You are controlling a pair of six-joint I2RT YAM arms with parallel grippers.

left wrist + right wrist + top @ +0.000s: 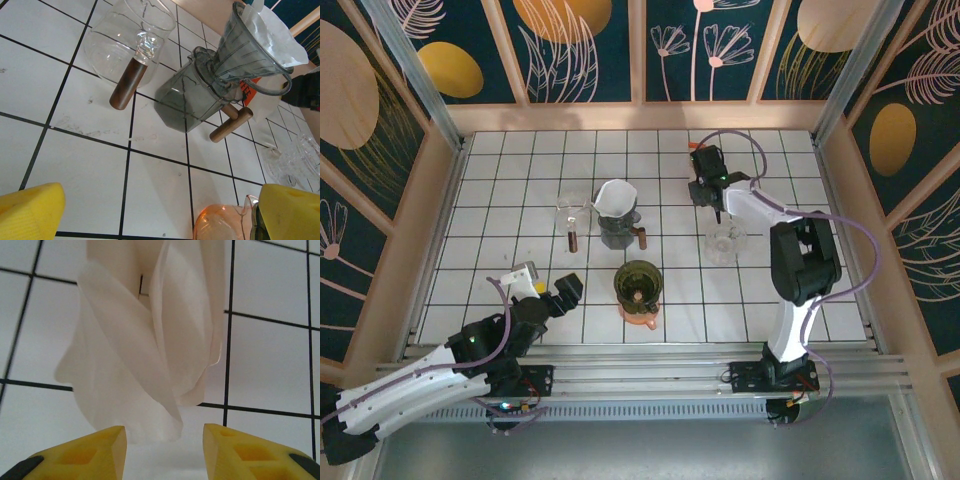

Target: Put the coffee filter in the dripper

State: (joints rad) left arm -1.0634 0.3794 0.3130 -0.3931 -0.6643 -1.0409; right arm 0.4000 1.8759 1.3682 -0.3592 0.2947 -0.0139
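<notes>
Just ahead of parted jaws of right gripper (164, 434), coffee filter (140, 340), ungripped; left gripper (160, 202) agape.

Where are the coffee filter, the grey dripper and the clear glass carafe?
coffee filter (613, 197), top view, white paper inside the cone
grey dripper (235, 50), left wrist view, ribbed cone wall
clear glass carafe (127, 82), left wrist view, wooden handle

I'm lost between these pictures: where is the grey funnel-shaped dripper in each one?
Top external: near the table's middle, the dripper sits on a grey server, white filter inside.
Left wrist: upper right, the dripper leaning in the frame, on that server.
Shared landmark: the glass jug with a brown handle, just left of it.
</notes>
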